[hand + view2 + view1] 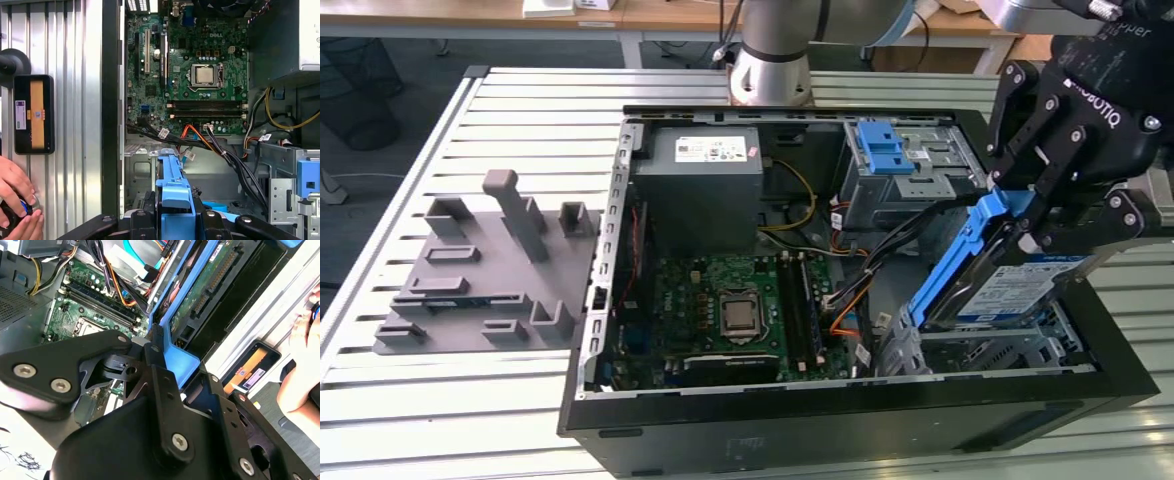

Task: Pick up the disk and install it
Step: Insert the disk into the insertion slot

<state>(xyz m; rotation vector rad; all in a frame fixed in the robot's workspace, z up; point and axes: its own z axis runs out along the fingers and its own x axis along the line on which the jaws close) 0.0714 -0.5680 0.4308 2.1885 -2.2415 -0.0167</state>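
Note:
In the exterior view my gripper point(1030, 212) is shut on the disk point(1007, 290), a silver drive with a white-and-blue label in a blue bracket point(958, 262). The disk hangs steeply tilted, its lower end at the metal drive cage point(994, 352) in the near corner of the open computer case, at the exterior view's right. In the second wrist view the fingers point(152, 352) clamp the bracket's blue edge point(177, 360), and the disk's green circuit underside point(200, 295) shows. The first wrist view shows the bracket point(172, 187) between the gripper's links.
The case holds a grey power supply point(707, 170), the motherboard point(734, 310), loose cables point(847, 300) and a blue latch point(883, 150). A grey fixture block point(487, 270) lies at the exterior view's left. A person's hand point(15, 200) and a dark handheld device point(34, 114) sit beside the case.

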